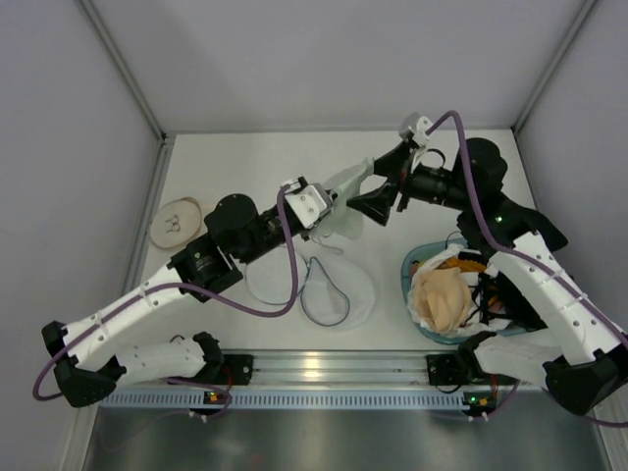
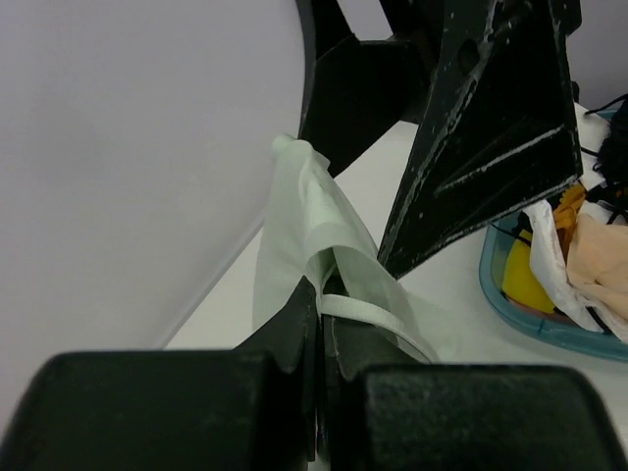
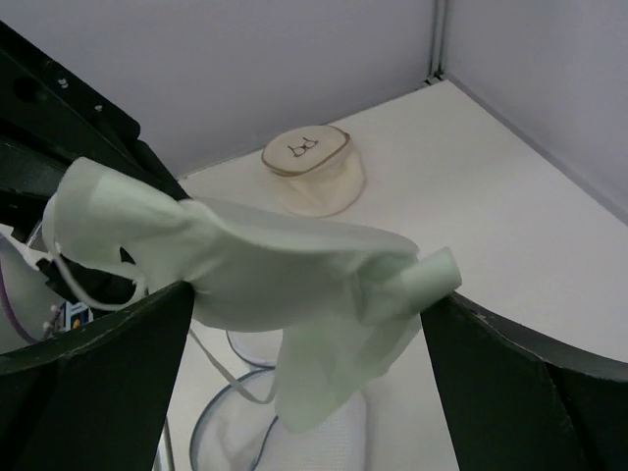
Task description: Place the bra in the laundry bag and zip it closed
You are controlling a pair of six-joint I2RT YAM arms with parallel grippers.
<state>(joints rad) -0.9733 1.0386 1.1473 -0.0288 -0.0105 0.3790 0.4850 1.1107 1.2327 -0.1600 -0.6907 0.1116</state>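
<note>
A small beige pouch (image 1: pixel 177 222) is sitting at the left of the desk (image 1: pixel 245 167). The left end effector (image 2: pixel 319 304) is pinching a thin strap of the pale green bra (image 3: pixel 265 260), its fingers pressed together. The bra is hanging in the air and stretching rightward to the right end effector (image 3: pixel 309 294), whose fingers are spread wide with the fabric spanning their tips. Below the bra, the laundry bag (image 1: pixel 329 289) is lying on the desk. A blue basket (image 2: pixel 520 312) of garments is sitting at the right.
</note>
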